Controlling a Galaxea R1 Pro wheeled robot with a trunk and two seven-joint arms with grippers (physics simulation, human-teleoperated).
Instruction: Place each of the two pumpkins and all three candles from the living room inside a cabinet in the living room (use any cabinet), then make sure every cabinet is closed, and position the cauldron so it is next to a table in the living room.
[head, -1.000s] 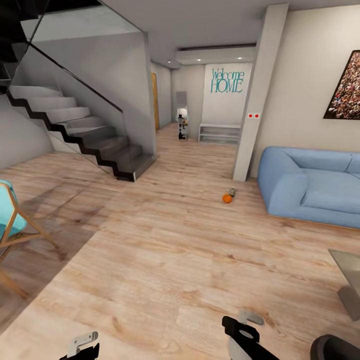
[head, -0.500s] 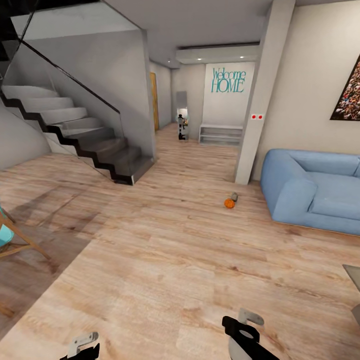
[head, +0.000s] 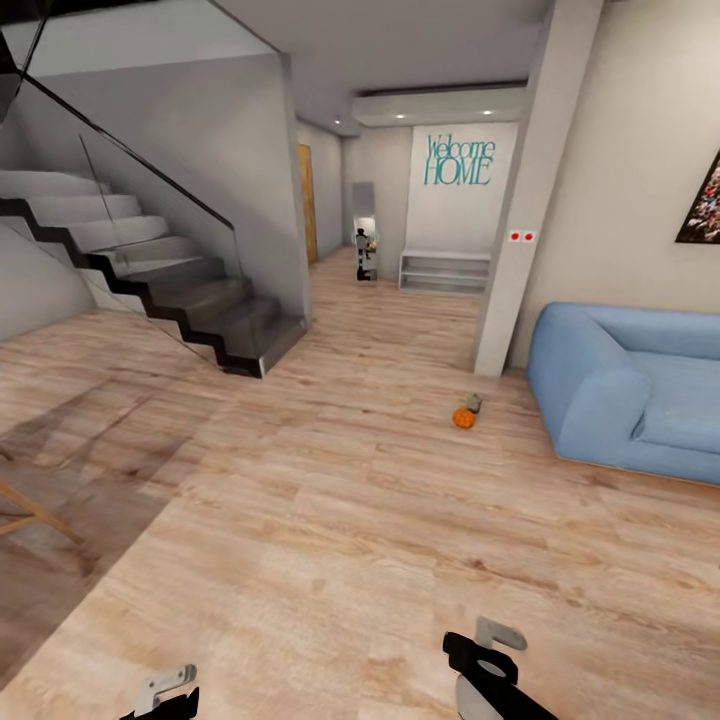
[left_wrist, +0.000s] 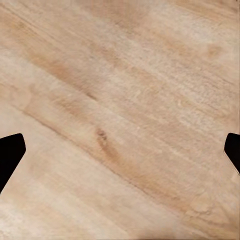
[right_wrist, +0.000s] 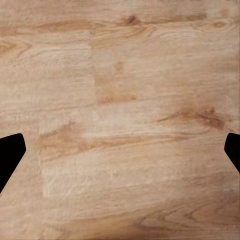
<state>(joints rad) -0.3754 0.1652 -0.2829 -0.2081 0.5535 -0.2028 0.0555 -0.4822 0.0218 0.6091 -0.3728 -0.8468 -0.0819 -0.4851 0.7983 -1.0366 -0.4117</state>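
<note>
A pale wood-plank floor (head: 330, 520) runs to a far hallway. A dark staircase (head: 170, 300) stands left, a blue sofa (head: 630, 390) right. Near the sofa lie a small orange ribbed pumpkin (head: 463, 418) and, touching it behind, a stubby grey candle (head: 473, 403), its axis indistinct. Both grippers' fingers (left_wrist: 10, 157) (right_wrist: 10, 155) are spread wide, holding nothing.

The floor (head: 330, 500) is light brown wood with darker grain lines. The pumpkin (head: 463, 418) is bright orange, the candle (head: 473, 403) at its 1 o'clock is grey. The sofa (head: 640, 395) is soft blue. The wall lettering (head: 458, 161) is teal on white.
</note>
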